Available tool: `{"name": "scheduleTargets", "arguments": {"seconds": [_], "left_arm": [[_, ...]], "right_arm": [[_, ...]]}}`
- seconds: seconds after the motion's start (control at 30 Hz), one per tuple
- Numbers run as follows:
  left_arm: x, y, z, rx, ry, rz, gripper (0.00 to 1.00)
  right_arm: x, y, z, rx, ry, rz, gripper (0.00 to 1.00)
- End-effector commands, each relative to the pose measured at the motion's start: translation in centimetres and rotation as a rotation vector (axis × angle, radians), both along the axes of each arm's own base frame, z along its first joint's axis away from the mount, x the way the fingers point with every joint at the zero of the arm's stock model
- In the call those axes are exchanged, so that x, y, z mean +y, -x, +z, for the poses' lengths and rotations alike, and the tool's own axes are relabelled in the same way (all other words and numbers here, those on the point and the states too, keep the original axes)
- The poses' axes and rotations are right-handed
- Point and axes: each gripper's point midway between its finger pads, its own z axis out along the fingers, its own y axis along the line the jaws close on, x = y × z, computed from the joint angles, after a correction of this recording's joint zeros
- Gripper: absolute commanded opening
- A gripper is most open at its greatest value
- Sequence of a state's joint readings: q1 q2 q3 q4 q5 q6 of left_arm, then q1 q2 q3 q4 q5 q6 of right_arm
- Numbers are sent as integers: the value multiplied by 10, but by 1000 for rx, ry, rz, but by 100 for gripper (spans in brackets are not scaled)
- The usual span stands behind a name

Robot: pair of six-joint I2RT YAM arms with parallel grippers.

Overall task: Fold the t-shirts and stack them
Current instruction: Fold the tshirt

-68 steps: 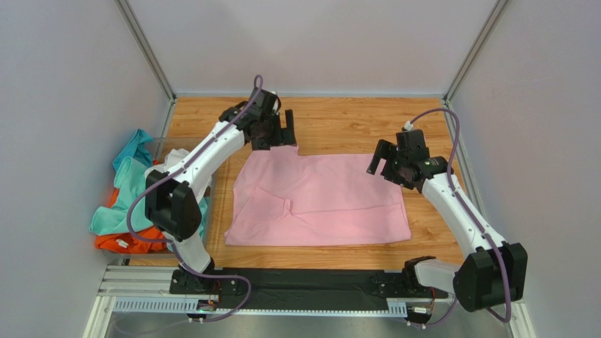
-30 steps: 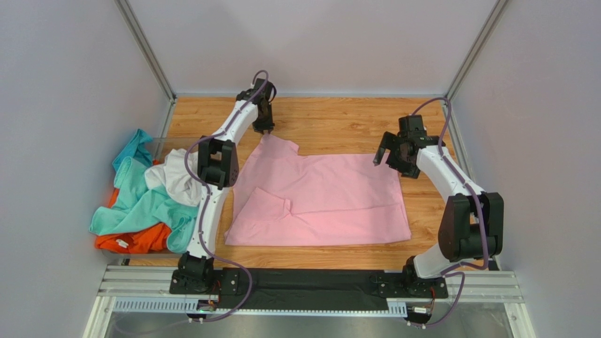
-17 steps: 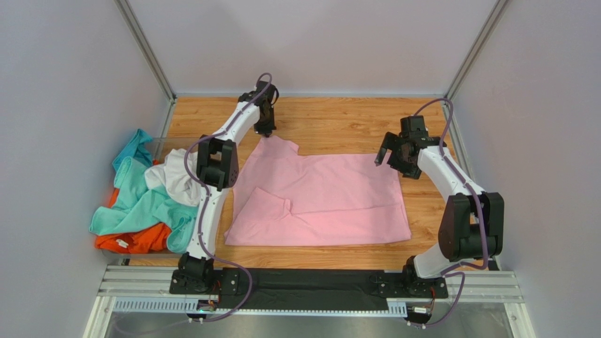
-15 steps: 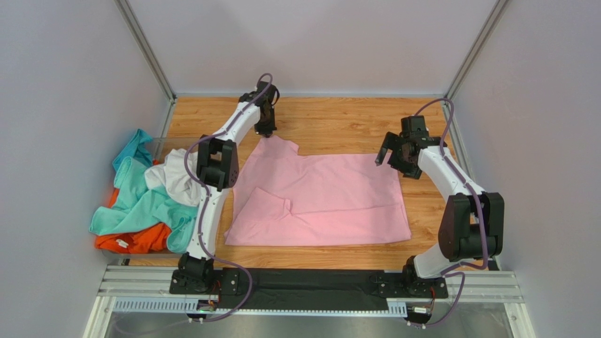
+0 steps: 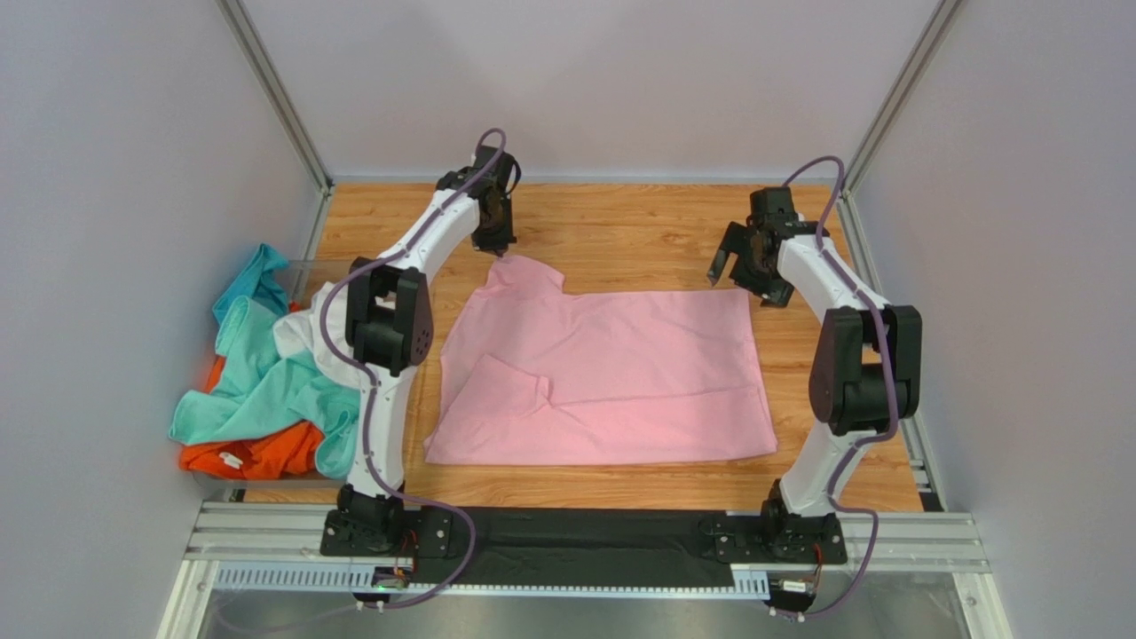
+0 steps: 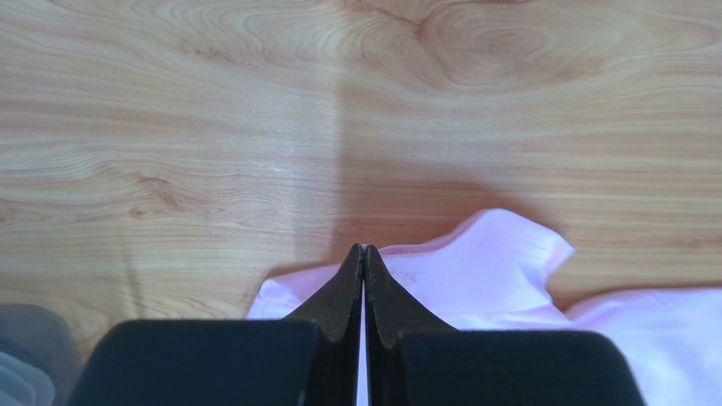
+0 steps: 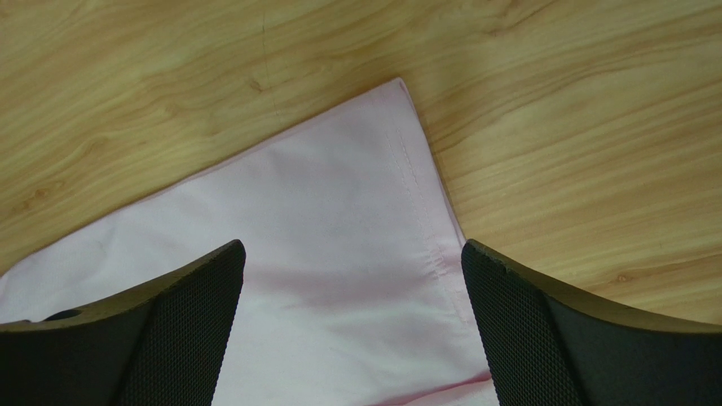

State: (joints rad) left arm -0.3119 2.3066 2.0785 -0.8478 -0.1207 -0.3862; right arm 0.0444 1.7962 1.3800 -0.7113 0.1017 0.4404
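Left jaws: closed tip to tip on the sleeve hem (image 6: 474,245) of the pink t-shirt (image 5: 607,373). The shirt lies flat on the surface (image 5: 640,240), spreading from those tips toward the right jaws.

Right jaws: wide open, holding nothing. The shirt's corner (image 7: 398,93) lies beneath, between them.

Teal t-shirt (image 5: 254,373), white t-shirt (image 5: 320,333) and orange t-shirt (image 5: 254,455): heaped together, well apart from both jaws.

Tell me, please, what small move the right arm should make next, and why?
Probably lower the right gripper and close it on the far right corner of the pink shirt. It is open with that corner lying flat below it, while the left gripper looks shut on the far left sleeve.
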Motion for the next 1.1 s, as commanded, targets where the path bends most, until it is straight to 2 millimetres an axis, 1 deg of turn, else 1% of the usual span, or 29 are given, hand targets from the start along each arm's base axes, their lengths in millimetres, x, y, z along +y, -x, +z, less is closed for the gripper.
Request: {"name": "scheduleTargets", "arguments": {"seconds": [0.0, 0.07, 0.1, 0.13, 0.17, 0.2, 0.27, 0.3, 0.33, 0.37, 0.4, 0.43, 0.47, 0.53, 0.67, 0.7, 0.73, 0.83, 0.87, 0.9, 0.93, 1.0, 1.03, 1.07], "left_arm": [[-7, -4, 49, -118, 51, -31, 0], [-6, 3, 41, -95, 52, -36, 0], [-7, 5, 42, -95, 56, -40, 0], [-7, 6, 40, -90, 59, -37, 0], [-7, 9, 37, -81, 60, -39, 0], [-8, 10, 39, -83, 70, -41, 0], [-10, 15, 37, -71, 80, -44, 0], [-10, 17, 41, -76, 91, -44, 0], [-11, 18, 41, -80, 99, -41, 0], [-12, 19, 43, -85, 105, -38, 0], [-10, 23, 44, -86, 107, -36, 0], [-10, 25, 45, -87, 115, -34, 0], [-10, 28, 42, -85, 117, -35, 0], [-10, 32, 48, -95, 128, -31, 0], [-10, 38, 48, -96, 142, -23, 0], [-11, 39, 47, -92, 149, -28, 0], [-12, 40, 48, -91, 152, -28, 0], [-11, 44, 47, -85, 158, -20, 0], [-10, 47, 44, -79, 157, -17, 0], [-10, 48, 47, -84, 162, -12, 0], [-10, 49, 47, -85, 164, -11, 0], [-9, 53, 49, -88, 168, -6, 0], [-11, 58, 48, -76, 183, -14, 0], [-10, 60, 52, -81, 187, -9, 0]], "right_arm": [[-9, -27, 6, -19, 39, -27, 100], [-10, -33, 3, -11, 46, -31, 100], [-11, -40, -2, -7, 51, -35, 100], [-12, -44, -3, -9, 57, -38, 99], [-13, -46, -9, 3, 62, -40, 98], [-16, -53, -13, 6, 73, -44, 97], [-16, -55, -20, 31, 78, -43, 95], [-18, -56, -23, 37, 86, -47, 94], [-19, -61, -28, 43, 94, -47, 92], [-22, -64, -30, 45, 104, -50, 91], [-26, -66, -33, 52, 120, -59, 90], [-27, -71, -35, 53, 127, -59, 86], [-30, -72, -37, 56, 128, -67, 85], [-30, -74, -45, 68, 112, -69, 80], [-31, -70, -56, 99, 109, -70, 77], [-30, -68, -58, 105, 109, -68, 73], [-30, -67, -59, 109, 107, -70, 65], [-29, -61, -62, 122, 98, -77, 58], [-30, -60, -62, 120, 99, -79, 55], [-30, -57, -62, 122, 102, -77, 51], [-30, -58, -61, 119, 107, -78, 42], [-31, -56, -61, 121, 110, -75, 31], [-31, -56, -59, 117, 108, -78, 23], [-29, -55, -59, 116, 101, -75, 19]]}}
